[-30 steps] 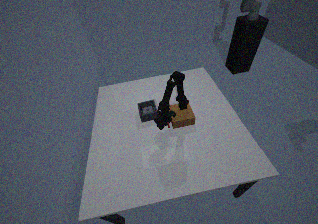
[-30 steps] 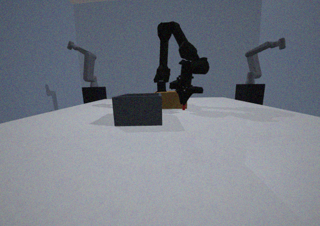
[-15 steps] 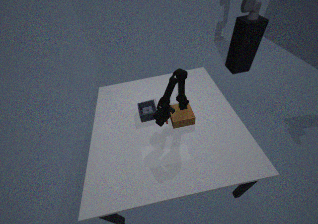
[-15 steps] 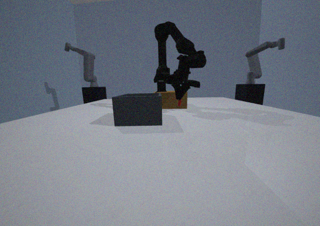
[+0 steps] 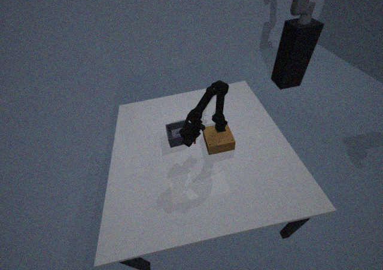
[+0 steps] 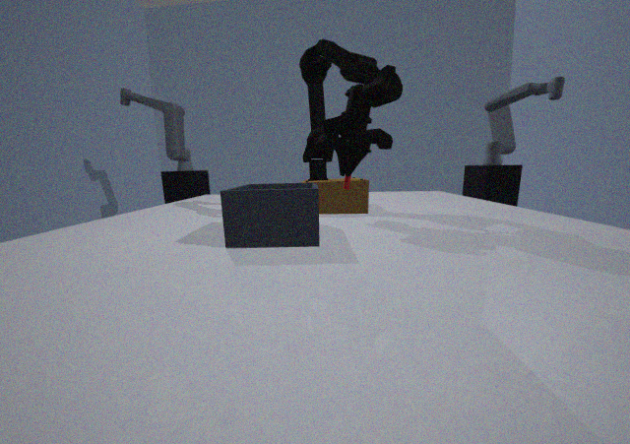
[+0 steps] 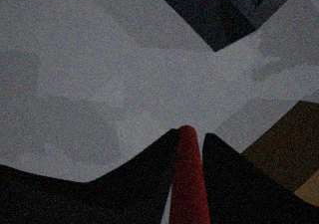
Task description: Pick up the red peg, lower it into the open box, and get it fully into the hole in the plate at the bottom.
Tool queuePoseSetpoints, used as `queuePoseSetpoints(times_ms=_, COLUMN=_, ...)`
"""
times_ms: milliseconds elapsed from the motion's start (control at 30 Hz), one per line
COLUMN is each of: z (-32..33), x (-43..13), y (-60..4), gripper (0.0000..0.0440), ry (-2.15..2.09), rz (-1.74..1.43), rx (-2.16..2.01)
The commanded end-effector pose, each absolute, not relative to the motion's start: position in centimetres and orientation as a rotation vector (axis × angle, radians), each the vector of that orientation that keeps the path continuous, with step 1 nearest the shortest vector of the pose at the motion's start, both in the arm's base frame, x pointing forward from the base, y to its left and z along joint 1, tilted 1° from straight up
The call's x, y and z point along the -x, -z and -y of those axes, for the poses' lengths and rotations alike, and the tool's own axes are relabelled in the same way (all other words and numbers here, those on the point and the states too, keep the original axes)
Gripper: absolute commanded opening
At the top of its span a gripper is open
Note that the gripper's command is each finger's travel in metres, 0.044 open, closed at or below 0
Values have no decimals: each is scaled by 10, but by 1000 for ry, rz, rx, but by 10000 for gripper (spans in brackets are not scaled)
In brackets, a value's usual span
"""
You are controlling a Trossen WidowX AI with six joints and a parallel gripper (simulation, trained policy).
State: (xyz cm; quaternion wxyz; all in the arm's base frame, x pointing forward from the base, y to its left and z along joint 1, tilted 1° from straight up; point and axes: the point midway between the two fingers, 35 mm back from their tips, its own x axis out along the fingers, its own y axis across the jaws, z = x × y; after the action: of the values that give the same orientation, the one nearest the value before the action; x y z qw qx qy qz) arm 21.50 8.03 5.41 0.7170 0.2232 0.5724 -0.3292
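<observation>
The red peg [image 5: 194, 142] [image 6: 347, 182] [image 7: 188, 179] is held upright between the fingers of my gripper [image 6: 347, 173] [image 7: 190, 138], with its lower end sticking out below the fingertips. My gripper is shut on it and holds it above the table, in front of the wooden block in the exterior view. The open dark grey box [image 5: 176, 141] [image 6: 272, 219] [image 7: 199, 20] stands on the table to the left of the gripper in the top and exterior views. The plate [image 5: 175, 132] at its bottom shows partly in the top view; its hole cannot be made out.
The wooden block [image 5: 221, 149] [image 6: 343, 197] [image 7: 284, 139] stands at the arm's base, close to the right of the gripper in the top view. The white table [image 5: 139, 224] [image 6: 305, 338] carries the box and block. Other arms on dark pedestals stand beyond the table.
</observation>
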Motion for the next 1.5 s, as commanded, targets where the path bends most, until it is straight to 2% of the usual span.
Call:
queuePoseSetpoints(times_ms=0, z=-75, x=-228, y=-71, gripper=0, ry=714, rz=-1237, rx=-490)
queuePoseSetpoints(times_ms=667, z=-16, x=-277, y=-103, gripper=0, ry=775, rz=-1185, rx=-555)
queuePoseSetpoints(times_ms=1467, z=61, x=-321, y=-83, gripper=6, ry=875, rz=-1153, rx=-701)
